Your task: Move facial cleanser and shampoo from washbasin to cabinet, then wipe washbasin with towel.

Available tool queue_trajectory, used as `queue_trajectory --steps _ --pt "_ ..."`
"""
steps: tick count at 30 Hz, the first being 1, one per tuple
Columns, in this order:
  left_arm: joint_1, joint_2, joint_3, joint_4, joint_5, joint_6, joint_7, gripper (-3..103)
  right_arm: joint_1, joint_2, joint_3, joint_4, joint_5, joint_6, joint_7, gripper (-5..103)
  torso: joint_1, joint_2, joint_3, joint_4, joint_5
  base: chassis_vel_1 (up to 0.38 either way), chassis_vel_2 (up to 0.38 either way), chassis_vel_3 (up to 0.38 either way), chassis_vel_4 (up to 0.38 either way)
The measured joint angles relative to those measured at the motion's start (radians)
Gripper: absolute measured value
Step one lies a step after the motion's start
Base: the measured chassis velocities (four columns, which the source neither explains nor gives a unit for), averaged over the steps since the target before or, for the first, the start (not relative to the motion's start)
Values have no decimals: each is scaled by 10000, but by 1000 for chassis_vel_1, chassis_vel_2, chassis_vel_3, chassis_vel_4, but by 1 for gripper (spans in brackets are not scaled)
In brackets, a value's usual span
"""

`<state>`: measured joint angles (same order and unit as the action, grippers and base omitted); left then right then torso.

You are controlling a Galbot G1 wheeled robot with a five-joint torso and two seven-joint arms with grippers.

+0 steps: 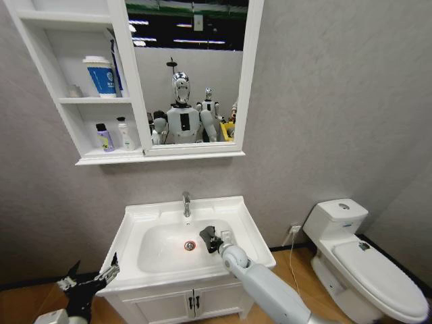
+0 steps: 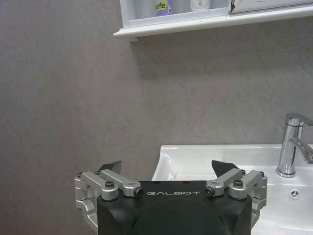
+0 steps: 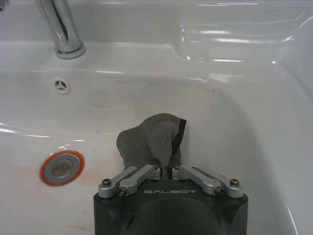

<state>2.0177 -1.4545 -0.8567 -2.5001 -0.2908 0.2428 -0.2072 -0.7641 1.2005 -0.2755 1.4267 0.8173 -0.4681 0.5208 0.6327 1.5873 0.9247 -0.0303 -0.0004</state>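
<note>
Right end effector point(image 3: 168, 169) pinches towel point(image 3: 149, 142) inside washbasin point(image 3: 244, 98), beside drain point(image 3: 62, 168).

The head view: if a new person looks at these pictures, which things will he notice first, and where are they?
First, the right gripper, down in the bowl of the washbasin beside the red-ringed drain, shut on the dark towel. Next, two small bottles on the lowest shelf of the cabinet, above the basin. The left gripper hangs open off the basin's left front corner.
</note>
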Motion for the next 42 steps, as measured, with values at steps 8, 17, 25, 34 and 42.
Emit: queue_trajectory --steps 8,17,25,34,42 --pt "0 0 0 0 0 0 1 100 93 -326 -81 -289 510 -168 363 5 -1 2 -2 0 -1 0 0 0 0" --pt "0 0 0 0 -1 0 1 100 819 663 -511 -1605 467 -22 33 5 1 1 0 -1 -3 0 0 0 0" --pt "0 0 0 0 0 0 1 100 1252 1414 -748 -3073 538 151 -234 5 -2 3 -3 2 -1 0 0 0 0" --pt "0 0 0 0 0 0 1 100 1543 2018 -966 -4217 580 275 -560 5 -6 10 -8 0 -4 0 0 0 0" --pt "0 0 0 0 -1 0 1 100 1812 2636 -1191 -4707 1074 235 -764 5 0 0 0 -4 -4 0 0 0 0"
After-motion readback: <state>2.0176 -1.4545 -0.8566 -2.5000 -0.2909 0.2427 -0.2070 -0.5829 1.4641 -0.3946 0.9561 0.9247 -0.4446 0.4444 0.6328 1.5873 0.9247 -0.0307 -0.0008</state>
